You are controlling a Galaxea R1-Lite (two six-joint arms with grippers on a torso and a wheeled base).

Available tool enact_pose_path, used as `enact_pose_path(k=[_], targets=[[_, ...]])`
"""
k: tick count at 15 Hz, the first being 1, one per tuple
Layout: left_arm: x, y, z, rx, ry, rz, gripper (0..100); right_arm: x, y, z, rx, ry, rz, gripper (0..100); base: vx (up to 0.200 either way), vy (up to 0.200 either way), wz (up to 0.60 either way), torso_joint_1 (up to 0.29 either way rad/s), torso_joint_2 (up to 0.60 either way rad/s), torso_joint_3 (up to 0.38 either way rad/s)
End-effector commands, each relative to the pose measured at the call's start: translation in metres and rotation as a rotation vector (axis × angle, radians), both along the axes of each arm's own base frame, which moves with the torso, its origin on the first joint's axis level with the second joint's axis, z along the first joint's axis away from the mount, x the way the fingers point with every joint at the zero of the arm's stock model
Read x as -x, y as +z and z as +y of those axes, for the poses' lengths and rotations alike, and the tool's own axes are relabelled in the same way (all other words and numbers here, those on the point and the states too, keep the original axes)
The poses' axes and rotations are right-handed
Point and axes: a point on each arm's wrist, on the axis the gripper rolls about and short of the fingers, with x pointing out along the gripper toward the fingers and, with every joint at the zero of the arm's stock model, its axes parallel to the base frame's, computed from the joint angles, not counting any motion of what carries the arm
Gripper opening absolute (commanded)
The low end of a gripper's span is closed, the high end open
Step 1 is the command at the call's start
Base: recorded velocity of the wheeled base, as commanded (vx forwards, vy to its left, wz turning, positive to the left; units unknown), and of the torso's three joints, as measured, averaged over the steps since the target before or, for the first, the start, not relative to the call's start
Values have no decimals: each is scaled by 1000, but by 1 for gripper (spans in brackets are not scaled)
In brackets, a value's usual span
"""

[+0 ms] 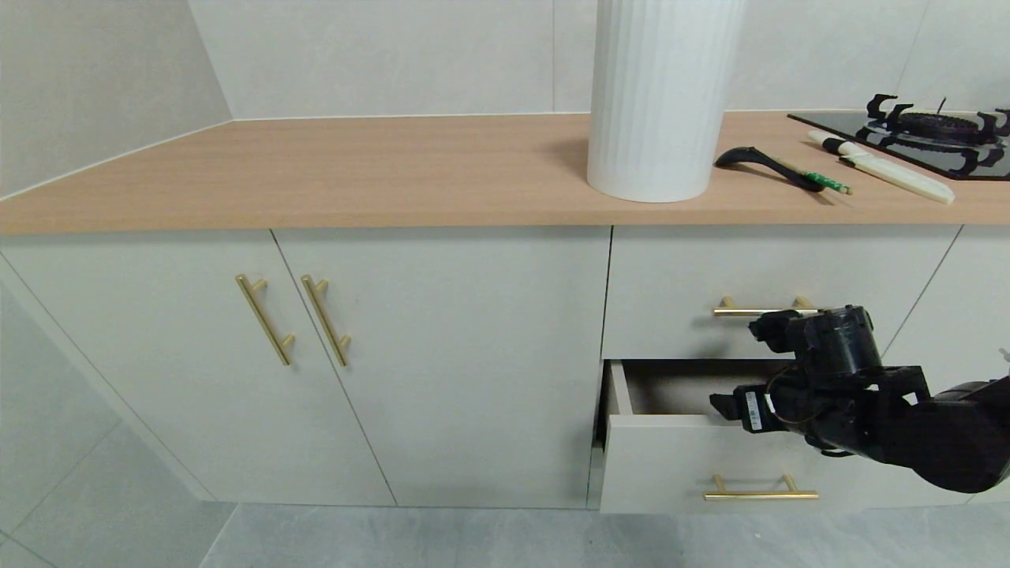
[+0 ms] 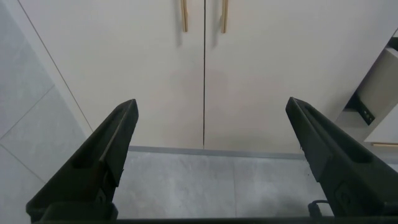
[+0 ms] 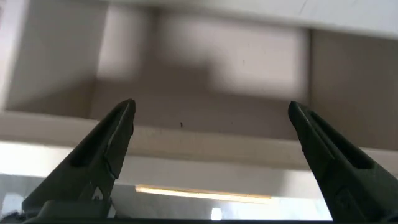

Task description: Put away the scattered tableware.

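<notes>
We observe the tableware lying on the wooden countertop (image 1: 355, 170), to the right of a tall white ribbed cylinder (image 1: 659, 102). A black ladle (image 1: 759, 162) lies nearest the cylinder, its bowl toward it. What appear to be chopsticks (image 1: 821, 181) with green-patterned ends lie alongside the ladle's handle, touching or nearly so. A white knife (image 1: 885, 168) lies farther right, just beside the front edge of the hob (image 1: 931, 130).

Below that stretch of counter, the lower drawer (image 1: 671, 465) stands pulled out, its brown inside exposed. The upper drawer (image 1: 678, 276) above it is closed.

We find the right gripper (image 1: 738, 364) in front of the pulled-out drawer, above its front panel and below the upper drawer's gold handle. Its jaws are spread wide and hold nothing; they point into the drawer cavity.

The left gripper (image 2: 211, 102) is likewise spread wide and holds nothing. It faces the two closed cabinet doors (image 2: 205, 62) with gold handles, low down, with the grey tiled floor (image 2: 186, 180) beneath it.
</notes>
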Motion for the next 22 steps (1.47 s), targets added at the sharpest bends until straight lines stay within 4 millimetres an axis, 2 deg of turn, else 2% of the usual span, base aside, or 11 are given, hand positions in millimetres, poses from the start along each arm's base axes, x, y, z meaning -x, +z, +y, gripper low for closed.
enact_pose_path(k=[1, 6, 12, 22], targets=[[0, 0, 0, 0, 1, 2, 100, 0, -7, 0, 10, 1, 24, 100, 0, 0, 0, 0, 0, 0], [0, 0, 0, 0, 1, 2, 100, 3, -6, 0, 11, 5, 28, 100, 0, 0, 0, 0, 0, 0], [0, 0, 0, 0, 1, 2, 100, 16, 2, -1, 28, 28, 101, 100, 0, 0, 0, 0, 0, 0], [0, 0, 0, 0, 1, 2, 100, 51, 10, 3, 89, 152, 373, 100, 0, 0, 0, 0, 0, 0]])
